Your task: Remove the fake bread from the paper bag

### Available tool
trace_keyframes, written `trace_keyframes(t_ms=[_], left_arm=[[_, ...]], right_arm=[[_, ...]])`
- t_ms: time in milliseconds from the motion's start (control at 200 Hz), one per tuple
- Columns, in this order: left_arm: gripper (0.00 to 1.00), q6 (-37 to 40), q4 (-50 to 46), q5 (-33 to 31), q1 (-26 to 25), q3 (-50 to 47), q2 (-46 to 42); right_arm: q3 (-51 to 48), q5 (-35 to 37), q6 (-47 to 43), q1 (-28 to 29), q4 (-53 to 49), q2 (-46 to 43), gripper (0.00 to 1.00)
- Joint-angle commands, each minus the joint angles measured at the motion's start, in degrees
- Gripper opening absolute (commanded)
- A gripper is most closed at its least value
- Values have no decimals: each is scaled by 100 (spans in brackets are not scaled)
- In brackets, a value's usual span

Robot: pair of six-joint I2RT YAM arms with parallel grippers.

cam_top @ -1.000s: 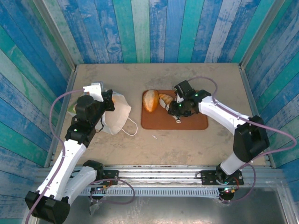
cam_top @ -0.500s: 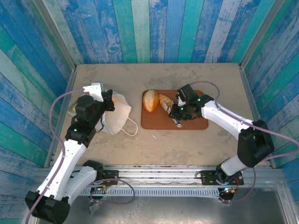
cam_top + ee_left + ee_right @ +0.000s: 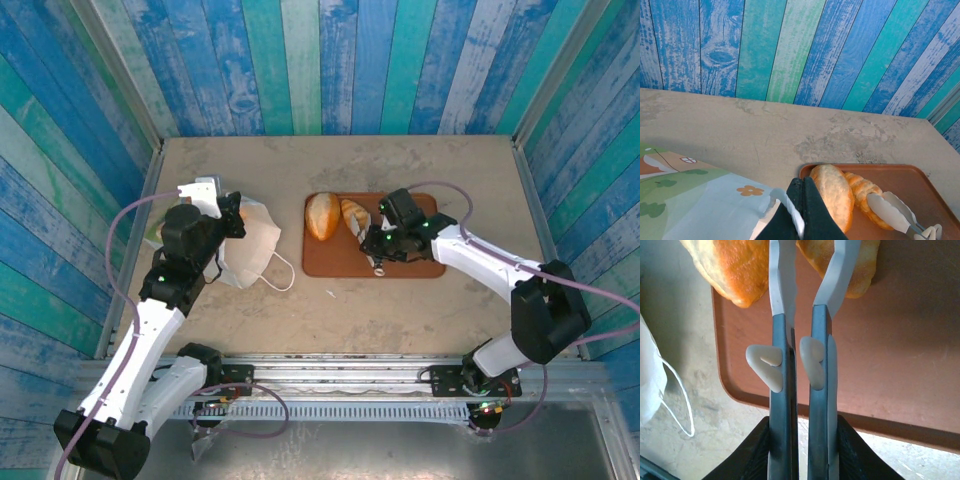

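Observation:
The white paper bag (image 3: 252, 240) lies on its side at the left, its printed side (image 3: 695, 200) in the left wrist view. My left gripper (image 3: 231, 222) (image 3: 804, 197) is shut on the bag's white cord handle (image 3: 786, 210). Two pieces of fake bread lie on the brown tray (image 3: 415, 262): a round loaf (image 3: 322, 215) (image 3: 832, 192) and a ridged loaf (image 3: 354, 214) (image 3: 862, 190). My right gripper (image 3: 386, 243) (image 3: 802, 440) is shut on blue-grey tongs (image 3: 782, 340), whose white ends (image 3: 890, 210) reach over the ridged loaf (image 3: 860, 265).
The tray's near edge (image 3: 865, 425) passes just beyond my right fingers. The bag's second cord loop (image 3: 280, 272) (image 3: 680, 400) lies on the table left of the tray. Painted plank walls close in the back and both sides.
My right gripper has drawn back a little toward the near right with the tongs, whose arms have come closer together. The left arm and the bag have not moved.

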Motion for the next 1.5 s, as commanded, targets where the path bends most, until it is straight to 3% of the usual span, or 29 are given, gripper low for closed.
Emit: trace_keyframes(t_ms=[0, 280, 846, 1112, 1227, 1498], left_arm=[[0, 19, 50, 19, 25, 3, -74], [0, 29, 39, 7, 26, 3, -89], [0, -1, 66, 49, 30, -4, -80], [0, 20, 40, 15, 28, 3, -70], [0, 21, 39, 9, 30, 3, -60], [0, 29, 30, -3, 35, 9, -66]], right_arm=[[-47, 242, 403, 17, 439, -146, 30], [106, 7, 492, 337, 623, 0, 35], [89, 281, 19, 311, 55, -334, 43], [238, 546, -100, 307, -186, 29, 41], [282, 326, -113, 304, -79, 149, 34], [194, 49, 36, 307, 355, 145, 32]])
